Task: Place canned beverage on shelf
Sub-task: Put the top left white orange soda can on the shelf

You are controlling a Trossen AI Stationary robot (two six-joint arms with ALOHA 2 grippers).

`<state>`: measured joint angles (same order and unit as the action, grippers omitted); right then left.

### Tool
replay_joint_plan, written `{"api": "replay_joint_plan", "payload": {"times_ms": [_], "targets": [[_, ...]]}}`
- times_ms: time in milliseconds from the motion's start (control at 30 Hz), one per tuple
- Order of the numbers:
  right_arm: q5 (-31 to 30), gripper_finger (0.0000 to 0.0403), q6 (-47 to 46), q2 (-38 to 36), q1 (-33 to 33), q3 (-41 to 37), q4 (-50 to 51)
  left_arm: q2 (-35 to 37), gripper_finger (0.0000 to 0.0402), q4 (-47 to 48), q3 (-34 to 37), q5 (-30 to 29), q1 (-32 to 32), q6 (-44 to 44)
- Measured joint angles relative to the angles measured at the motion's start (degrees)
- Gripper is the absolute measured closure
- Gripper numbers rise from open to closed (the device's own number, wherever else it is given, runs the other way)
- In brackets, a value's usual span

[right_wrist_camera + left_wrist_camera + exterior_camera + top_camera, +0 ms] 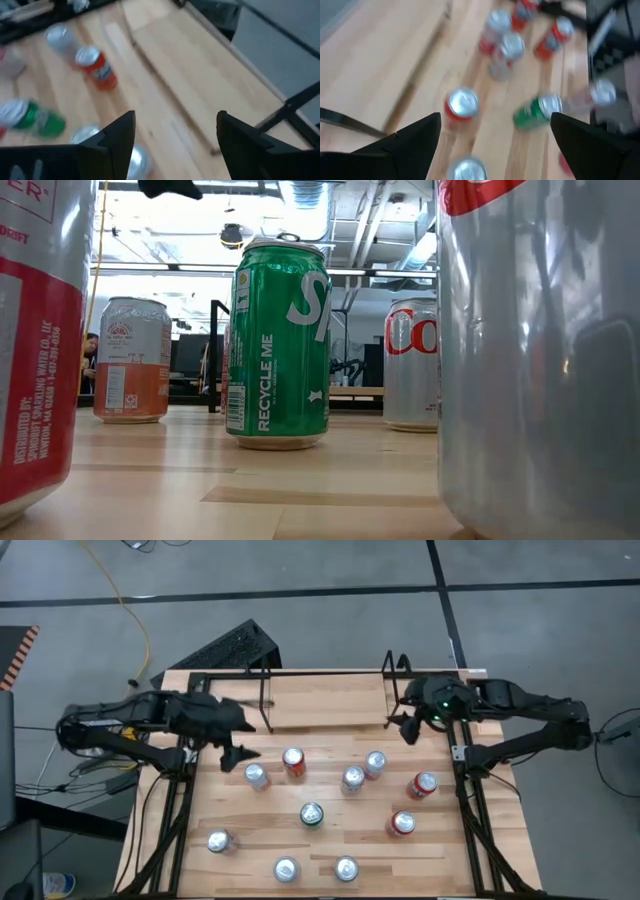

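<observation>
With the shelf [325, 700] bare along the desk's far edge and ten cans standing loose toward the near edge, the left end effector [238, 753] hovers wide open and empty beside the orange can [293, 762], likely lining up a grasp, while the right end effector [406, 728], also open and empty, waits by the shelf's right end.

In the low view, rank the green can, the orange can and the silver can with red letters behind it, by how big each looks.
1. Green can: largest, but it also stands nearest the camera.
2. Silver can with red letters and orange can: they look about alike, so no ranking between them.

All three may well be the same true size.
</observation>
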<state>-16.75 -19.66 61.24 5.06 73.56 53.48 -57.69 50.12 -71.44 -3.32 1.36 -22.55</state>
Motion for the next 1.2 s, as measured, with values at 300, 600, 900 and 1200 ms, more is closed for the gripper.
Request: {"api": "replay_joint_plan", "payload": {"times_ms": [300,600,900,1200], "targets": [[-0.14,0.0145,0.5,7.68,-0.16,-0.02,-4.36,-3.21,0.0039,9.73,0.04,-3.16,5.03,1.95],[0.42,0.0144,3.02,15.66,-0.24,-0.02,-4.27,-7.75,0.0039,10.5,0.04,-4.31,9.66,4.19],[2.44,0.0144,5.14,17.87,-0.61,0.02,-4.34,-10.91,0.0039,13.13,0.25,-10.34,11.46,5.85],[2.44,0.0144,4.72,17.85,-0.59,0.02,-4.36,-10.43,0.0039,11.64,7.26,-7.5,11.57,4.69]]}}
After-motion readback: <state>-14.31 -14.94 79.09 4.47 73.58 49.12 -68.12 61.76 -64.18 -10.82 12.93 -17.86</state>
